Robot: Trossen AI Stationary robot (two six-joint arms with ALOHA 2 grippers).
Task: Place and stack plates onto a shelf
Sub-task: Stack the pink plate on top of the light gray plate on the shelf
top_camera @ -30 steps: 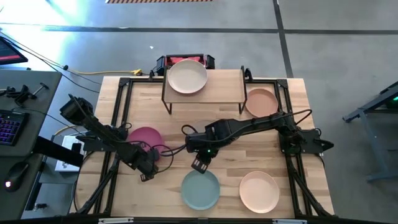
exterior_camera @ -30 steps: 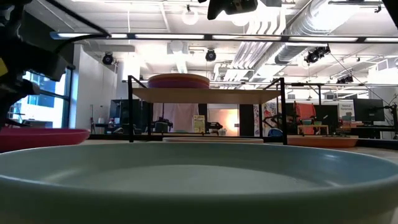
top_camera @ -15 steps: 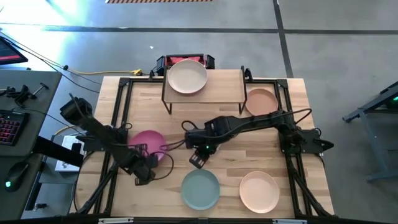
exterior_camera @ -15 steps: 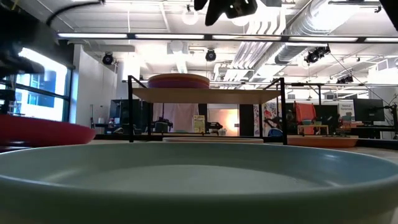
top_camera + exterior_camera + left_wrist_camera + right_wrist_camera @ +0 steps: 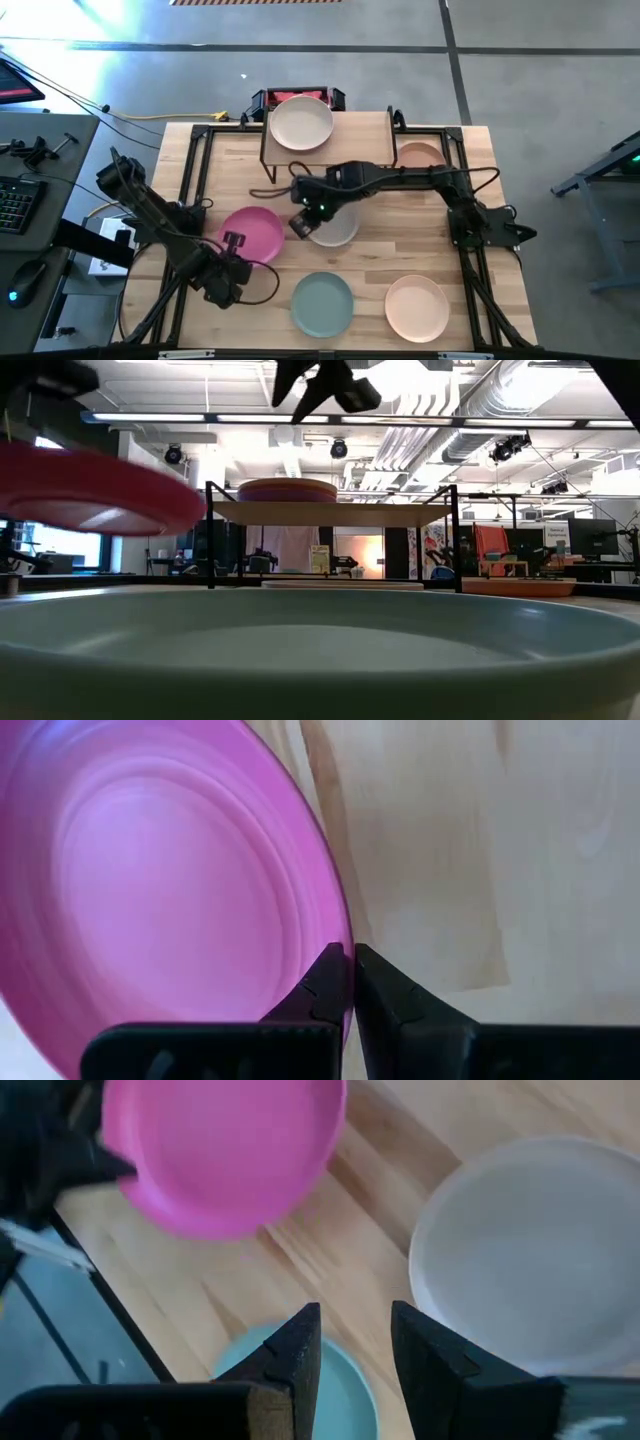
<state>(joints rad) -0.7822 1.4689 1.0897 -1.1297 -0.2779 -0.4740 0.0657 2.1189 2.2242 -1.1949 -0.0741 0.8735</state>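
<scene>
Pink plate (image 5: pixel 251 234), rim pinched in closed left gripper (image 5: pixel 351 982), held above table left of centre; right gripper (image 5: pixel 352 1350), fingers parted and empty, over grey plate (image 5: pixel 335 229); cream plate (image 5: pixel 301 123) on shelf (image 5: pixel 365 140).

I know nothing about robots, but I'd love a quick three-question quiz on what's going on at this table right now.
1. True or false: the left gripper is shut on the rim of the pink plate.
2. Which plate lies on the shelf? A) teal B) cream C) pink
3. Fill in: the right gripper, fingers apart, hovers beside the ____ plate in the middle of the table.

Key:
1. True; the low view shows that plate lifted off the table.
2. B, the cream plate.
3. Grey: the grey plate. The teal plate and the peach plate lie nearer the front edge.
</scene>
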